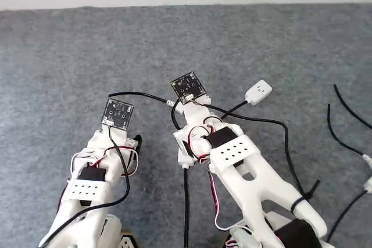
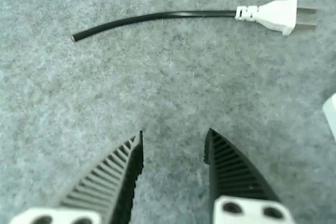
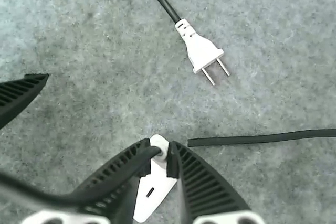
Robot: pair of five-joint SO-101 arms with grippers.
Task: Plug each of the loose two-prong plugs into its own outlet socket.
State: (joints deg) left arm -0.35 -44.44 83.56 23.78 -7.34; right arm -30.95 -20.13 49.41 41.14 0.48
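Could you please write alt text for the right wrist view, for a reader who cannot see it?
The right gripper is closed on a white plug over a white socket. On the grey carpet beyond lie a loose white two-prong plug and a black cable end.

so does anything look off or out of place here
Nothing looks damaged, but the white two-prong plug trails a short black cord that ends in a cut stub, attached to nothing. A cut cord end also lies by the right tool, which is shut on a white plug over a white outlet socket.
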